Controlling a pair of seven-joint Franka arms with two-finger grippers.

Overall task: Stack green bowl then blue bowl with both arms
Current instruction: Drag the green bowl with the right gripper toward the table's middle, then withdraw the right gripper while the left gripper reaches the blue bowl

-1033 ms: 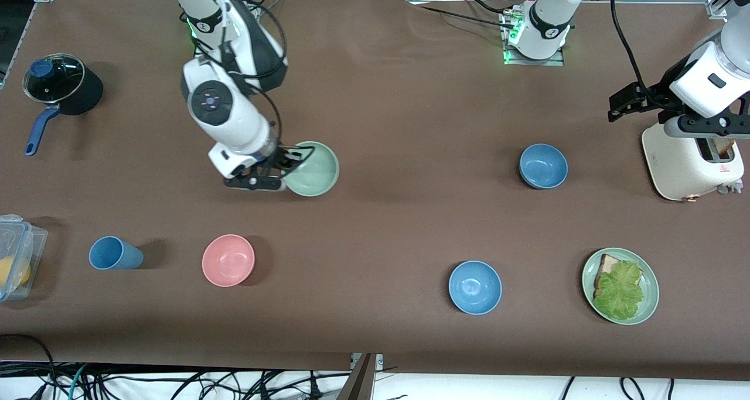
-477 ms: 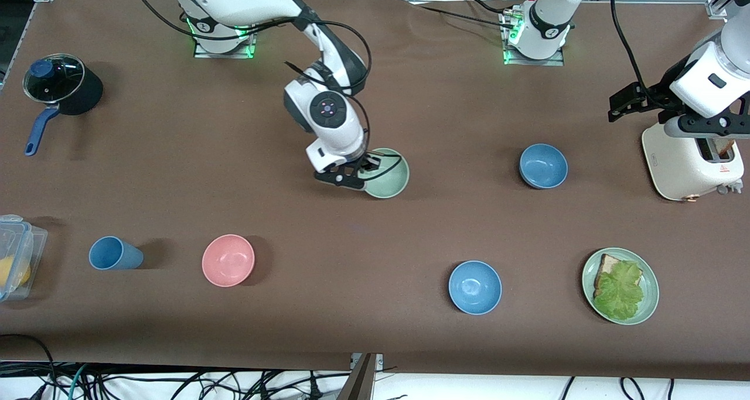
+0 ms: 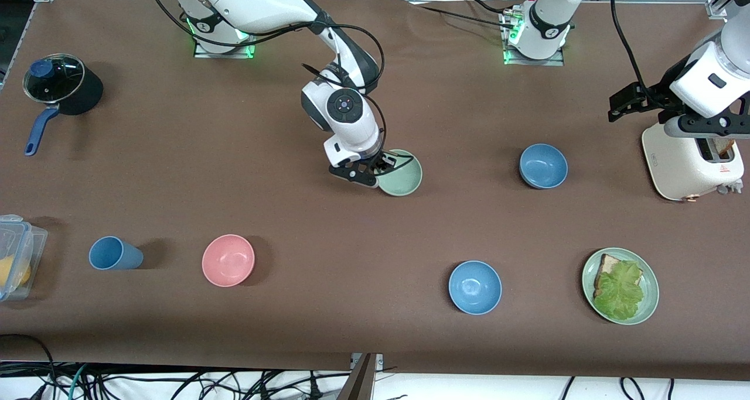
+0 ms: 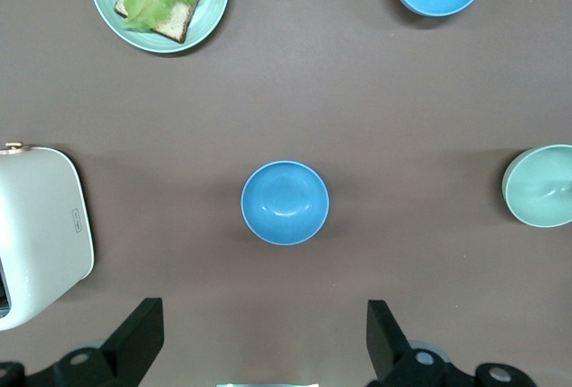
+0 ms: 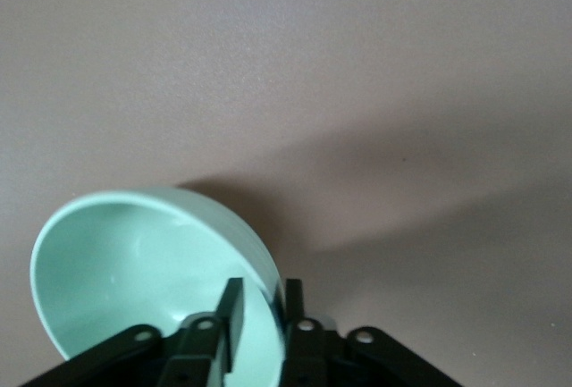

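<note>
Your right gripper [image 3: 384, 167], at mid-frame in the front view, is opening to let go of the rim of the green bowl [image 3: 402, 174]. Further right, the blue bowl [image 3: 543, 166] sits on the table, and at the right edge your left gripper [image 4: 259, 338] waits high above it, spread wide

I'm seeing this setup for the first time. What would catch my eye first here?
The right gripper is opening to let go of the rim of the green bowl, near the table's middle. The left gripper hangs open over the table beside the toaster, and its wrist view looks down on the blue bowl.
</note>
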